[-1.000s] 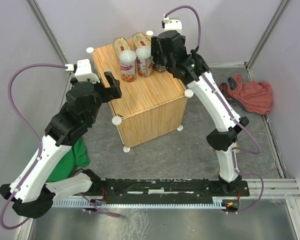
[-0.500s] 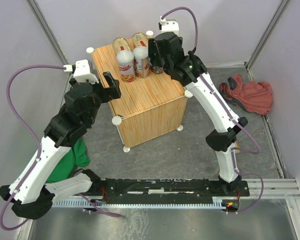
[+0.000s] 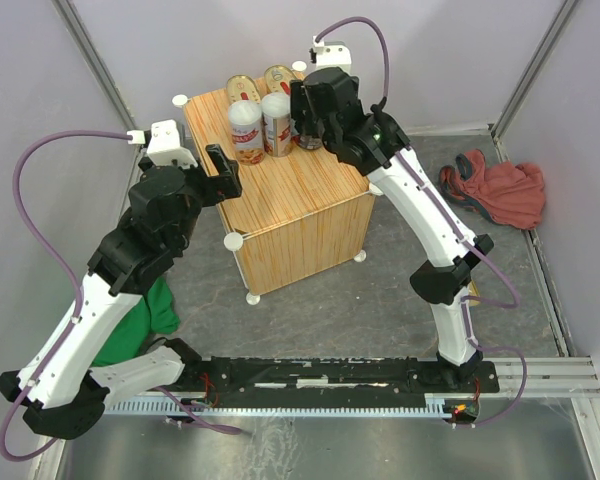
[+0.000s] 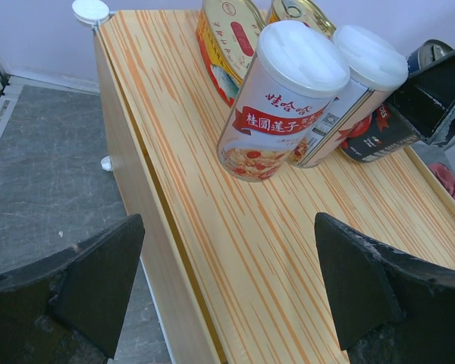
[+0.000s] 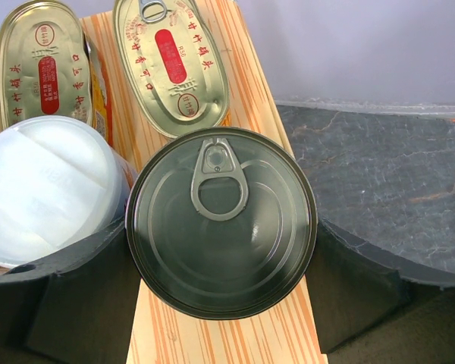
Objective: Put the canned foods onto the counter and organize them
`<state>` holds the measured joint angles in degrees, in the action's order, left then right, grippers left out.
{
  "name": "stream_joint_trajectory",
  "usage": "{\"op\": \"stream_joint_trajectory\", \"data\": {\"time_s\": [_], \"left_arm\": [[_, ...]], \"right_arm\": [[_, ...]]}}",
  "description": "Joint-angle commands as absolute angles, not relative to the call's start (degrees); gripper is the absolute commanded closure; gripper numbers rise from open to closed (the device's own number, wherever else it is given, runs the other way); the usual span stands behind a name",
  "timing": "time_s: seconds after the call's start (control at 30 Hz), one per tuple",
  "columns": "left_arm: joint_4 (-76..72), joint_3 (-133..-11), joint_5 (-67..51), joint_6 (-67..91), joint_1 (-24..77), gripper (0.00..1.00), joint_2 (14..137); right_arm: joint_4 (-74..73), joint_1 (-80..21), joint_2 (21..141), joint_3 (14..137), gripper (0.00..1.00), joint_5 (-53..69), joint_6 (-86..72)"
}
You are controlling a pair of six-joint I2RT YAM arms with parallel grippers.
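1. The right claw [image 5: 221, 258] stands at the upper centre of the overhead frame. It is closed on the dark round can [image 5: 221, 220], with a black finger pressed to each side of the tin.
2. The dark round can sits upright on the counter [image 3: 290, 190], near its far right edge, ring pull up.
3. Two tall white-lidded cans [image 4: 288, 98] stand upright just left of the dark tin. They touch each other, and the nearer one crowds the right claw's left finger in the wrist view.
4. Two oval gold cans [image 5: 171, 64] with red labels lie side by side at the back of the counter, behind the tall pair, toward the top of the frame.
5. The left claw [image 4: 227, 296] hovers spread wide and holding nothing at the counter's near left edge. It points toward the cluster of tins.
6. The counter, a wood-grain box with white knobs [image 3: 179, 100] at its corners, rests on the grey surface [image 3: 380, 300].
7. A red cloth [image 3: 500, 190] lies crumpled at the right of the overhead frame. A green cloth [image 3: 150, 310] shows at lower left, partly under the left arm.
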<state>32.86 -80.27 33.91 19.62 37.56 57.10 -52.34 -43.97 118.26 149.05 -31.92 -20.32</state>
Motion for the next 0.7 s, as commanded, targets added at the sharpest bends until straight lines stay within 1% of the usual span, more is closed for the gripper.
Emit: {"op": "stream_joint_trajectory", "data": {"time_s": [0.0, 0.2, 0.4, 0.67], "left_arm": [[30.32, -80.44, 33.57, 19.03, 37.2, 0.01, 56.08], [30.23, -80.42, 33.57, 19.15, 37.21, 0.01, 55.91], [30.41, -80.25, 33.87, 19.12, 37.21, 0.01, 55.56], [30.23, -79.94, 33.75, 19.17, 37.19, 0.01, 55.67]], "right_arm": [[-43.59, -45.78, 117.55, 152.82, 0.99, -29.62, -21.83], [-43.72, -46.23, 117.69, 152.93, 0.99, -29.58, -21.53], [-43.9, -46.16, 117.08, 152.9, 0.99, -32.24, -19.59], [-46.15, -44.16, 116.31, 152.49, 0.99, -33.56, -20.03]]}}
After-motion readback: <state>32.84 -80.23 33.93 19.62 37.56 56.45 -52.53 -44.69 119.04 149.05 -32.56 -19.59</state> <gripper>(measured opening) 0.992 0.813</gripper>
